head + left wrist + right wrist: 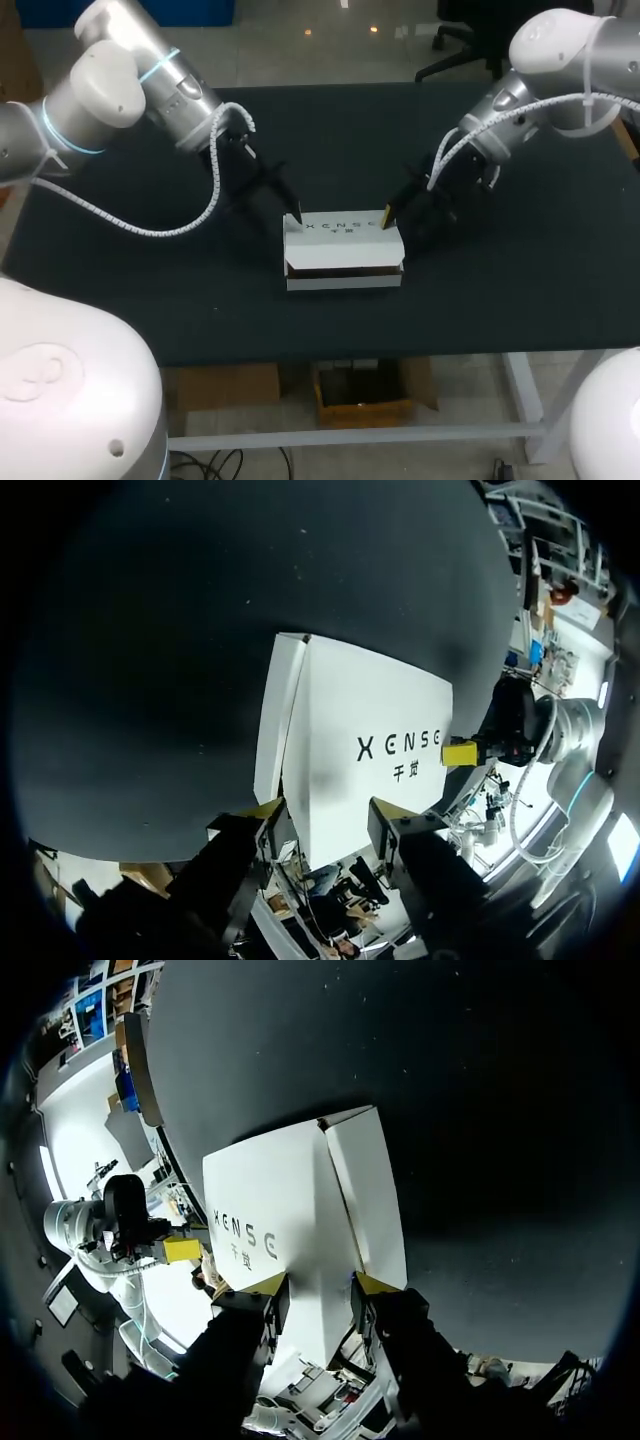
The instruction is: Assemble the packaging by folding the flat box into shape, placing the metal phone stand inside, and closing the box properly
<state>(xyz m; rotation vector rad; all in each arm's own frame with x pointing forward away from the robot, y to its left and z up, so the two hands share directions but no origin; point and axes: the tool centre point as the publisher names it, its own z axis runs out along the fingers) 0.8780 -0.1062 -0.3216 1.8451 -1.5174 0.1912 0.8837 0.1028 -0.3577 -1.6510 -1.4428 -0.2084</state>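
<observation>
The white rectangular cardboard box (pixel 343 250) sat mid-way across the black table (pixel 150 300), with bare tabletop around its edges. The left gripper (pixel 325 810) and right gripper (pixel 317 1285) stood open, fingers spread over the box's rear corners.

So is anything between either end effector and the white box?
Nothing visible. The left end effector and the right end effector are both at the white box, one at each end.
</observation>
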